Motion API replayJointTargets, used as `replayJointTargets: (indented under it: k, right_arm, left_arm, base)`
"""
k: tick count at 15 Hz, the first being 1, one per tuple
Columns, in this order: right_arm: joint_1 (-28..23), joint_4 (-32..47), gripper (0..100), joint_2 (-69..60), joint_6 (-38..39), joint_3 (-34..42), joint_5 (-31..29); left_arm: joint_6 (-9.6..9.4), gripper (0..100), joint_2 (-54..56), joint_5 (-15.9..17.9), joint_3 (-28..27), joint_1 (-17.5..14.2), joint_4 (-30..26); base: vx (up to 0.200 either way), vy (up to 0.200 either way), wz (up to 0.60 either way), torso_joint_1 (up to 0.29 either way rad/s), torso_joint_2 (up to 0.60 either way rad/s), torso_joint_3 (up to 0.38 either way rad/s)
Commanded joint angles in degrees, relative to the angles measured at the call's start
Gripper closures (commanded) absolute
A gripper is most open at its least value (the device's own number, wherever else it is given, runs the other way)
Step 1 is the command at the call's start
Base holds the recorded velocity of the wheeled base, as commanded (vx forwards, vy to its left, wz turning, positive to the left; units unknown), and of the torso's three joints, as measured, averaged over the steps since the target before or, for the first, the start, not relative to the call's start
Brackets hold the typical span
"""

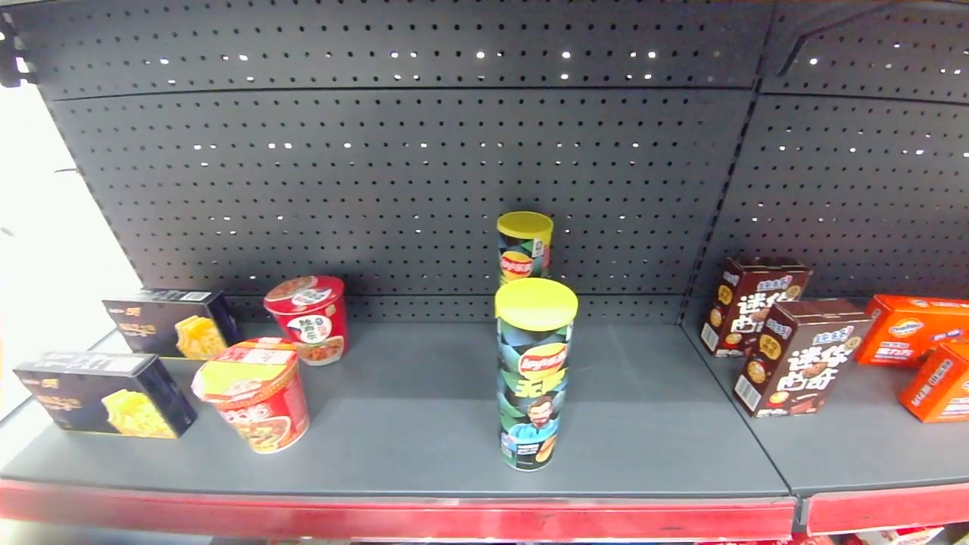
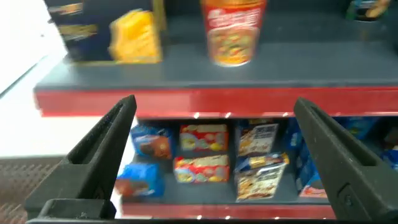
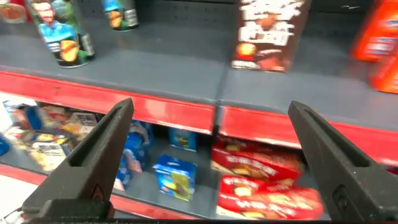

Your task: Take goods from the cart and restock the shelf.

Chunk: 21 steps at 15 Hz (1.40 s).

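The front chip can (image 1: 534, 375), a tall tube with a yellow lid, stands upright near the middle of the grey shelf (image 1: 409, 431), close to its red front lip (image 1: 378, 518). Straight behind it, by the perforated back panel (image 1: 378, 189), the rear chip can (image 1: 524, 246) also stands upright, well apart from the first. To the left of the front chip can are 2 red cups: the near noodle cup (image 1: 253, 393) about level with it and the far noodle cup (image 1: 309, 318) further back. Further left lie the near dark box (image 1: 106, 393) and the far dark box (image 1: 172, 323), each with a yellow picture on its face. To the right of the can, past a seam in the shelf, the near brown box (image 1: 802, 357) and the far brown box (image 1: 753, 303) stand upright, 1 behind the other. Beyond them are 2 orange boxes (image 1: 912, 329), cut by the frame edge. The left gripper (image 2: 214, 155) hangs in front of and lower than the can, off to its left, fingers spread wide and holding nothing. Past it, snack packets (image 2: 202, 168) fill a lower shelf. The right gripper (image 3: 211, 155) hangs in front of and lower than the can, off to its right, likewise spread wide and bare, with red packages (image 3: 267, 183) on the lower shelf beyond.
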<state>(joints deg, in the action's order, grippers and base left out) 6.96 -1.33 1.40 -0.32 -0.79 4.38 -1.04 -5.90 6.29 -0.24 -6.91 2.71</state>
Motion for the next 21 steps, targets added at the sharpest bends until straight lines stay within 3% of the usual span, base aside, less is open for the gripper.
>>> replayJointTargets:
  k: [1, 14, 18, 21]
  right_arm:
    - [0.1, 0.0, 0, 0.2, 0.0, 0.0, 0.1]
    - [0.1, 0.0, 0, 0.2, -0.2, 0.0, 0.6]
    - [0.1, 0.0, 0, 0.1, -0.1, -0.1, 0.5]
    - [0.1, 0.0, 0, 0.2, -0.1, 0.0, 0.5]
  left_arm:
    - [-0.02, 0, -0.1, 0.0, 0.0, 0.0, 0.1]
    - [-0.11, 0, -0.1, -0.1, 0.0, 0.0, 0.1]
    - [1.56, 0, -0.1, 0.0, 0.0, 0.1, 0.0]
    - [1.65, 0, -0.1, 0.1, -0.1, 0.0, -0.1]
  base:
    - [0.0, 0.0, 0.0, 0.0, 0.0, 0.0]
    - [0.0, 0.0, 0.0, 0.0, 0.0, 0.0]
    - [0.0, 0.0, 0.0, 0.0, 0.0, 0.0]
    - [0.0, 0.0, 0.0, 0.0, 0.0, 0.0]
